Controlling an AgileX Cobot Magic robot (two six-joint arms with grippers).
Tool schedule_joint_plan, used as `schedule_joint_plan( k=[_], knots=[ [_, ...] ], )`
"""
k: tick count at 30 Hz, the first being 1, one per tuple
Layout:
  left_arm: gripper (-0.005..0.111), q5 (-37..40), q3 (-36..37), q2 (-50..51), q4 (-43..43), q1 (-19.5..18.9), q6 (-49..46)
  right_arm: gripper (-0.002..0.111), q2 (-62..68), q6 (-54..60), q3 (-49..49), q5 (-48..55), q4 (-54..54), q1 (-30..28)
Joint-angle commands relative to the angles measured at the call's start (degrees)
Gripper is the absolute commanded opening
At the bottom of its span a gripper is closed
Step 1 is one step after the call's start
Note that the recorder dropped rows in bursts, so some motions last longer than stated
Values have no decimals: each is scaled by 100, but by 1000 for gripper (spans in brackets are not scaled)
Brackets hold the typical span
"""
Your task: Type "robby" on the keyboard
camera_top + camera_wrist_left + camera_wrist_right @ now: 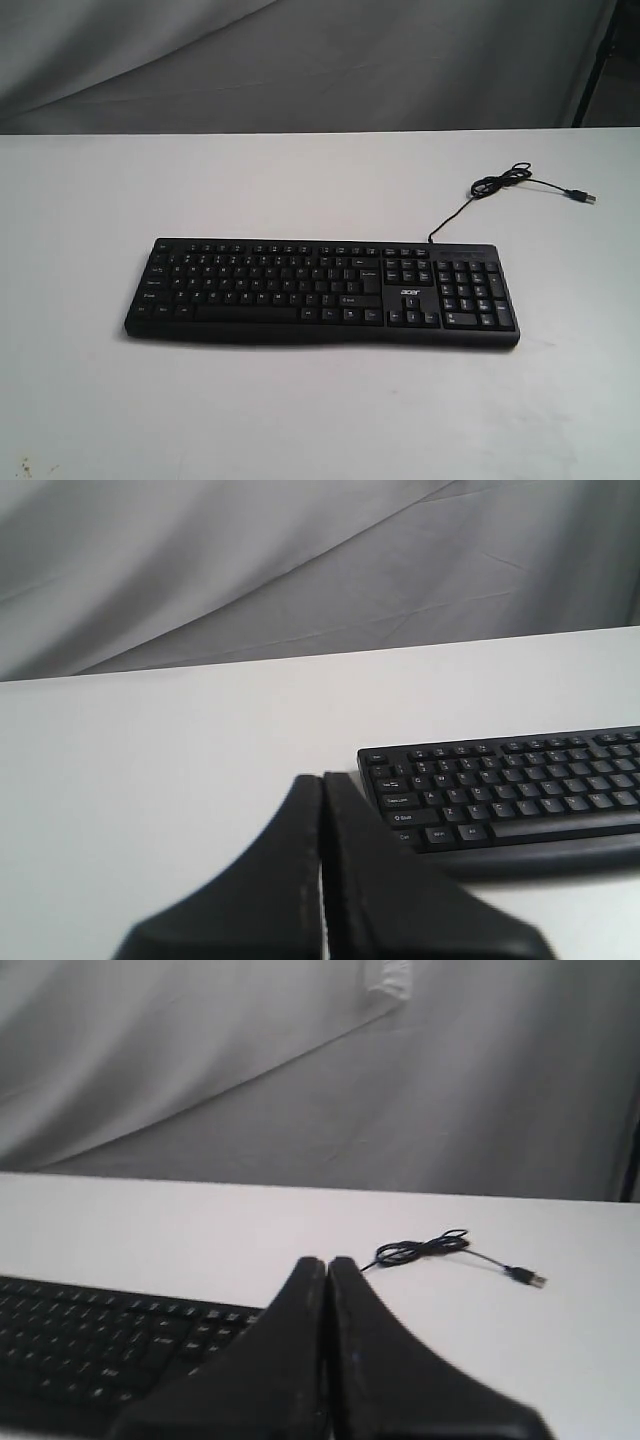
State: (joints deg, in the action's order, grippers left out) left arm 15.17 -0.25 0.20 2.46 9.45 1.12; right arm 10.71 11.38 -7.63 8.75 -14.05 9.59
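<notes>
Black keyboard (320, 292) flat on the white surface (300, 180), both claws closed.
Exterior view: the keyboard lies mid-surface, its cable (470, 200) coiling off toward 2 o'clock to a plug (585, 197) lying loose. Left wrist view: the left claw (322, 780) has its fingers pressed together, empty, near the keyboard's letter end. Right wrist view: the right claw (327, 1262) is likewise together, empty, near the cable's coil.

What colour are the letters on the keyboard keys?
White, on the black keyboard; the exterior view shows them best.
</notes>
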Motion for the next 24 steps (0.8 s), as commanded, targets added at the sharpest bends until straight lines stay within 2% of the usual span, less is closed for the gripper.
schedule_joint_plan(
  k=[1, 8, 14, 24],
  knots=[
    [0, -42, 25, -20, 27, 36, 16, 0, -821, -27, 473, -37, -31, -511],
    [0, -42, 25, -20, 27, 36, 16, 0, -1044, -27, 763, -23, -47, -554],
    [0, -42, 25, -20, 27, 36, 16, 0, -1044, -27, 763, 1008, -35, -554],
    [0, -42, 25, -20, 27, 36, 16, 0, -1044, -27, 763, 994, -176, -554]
  ],
)
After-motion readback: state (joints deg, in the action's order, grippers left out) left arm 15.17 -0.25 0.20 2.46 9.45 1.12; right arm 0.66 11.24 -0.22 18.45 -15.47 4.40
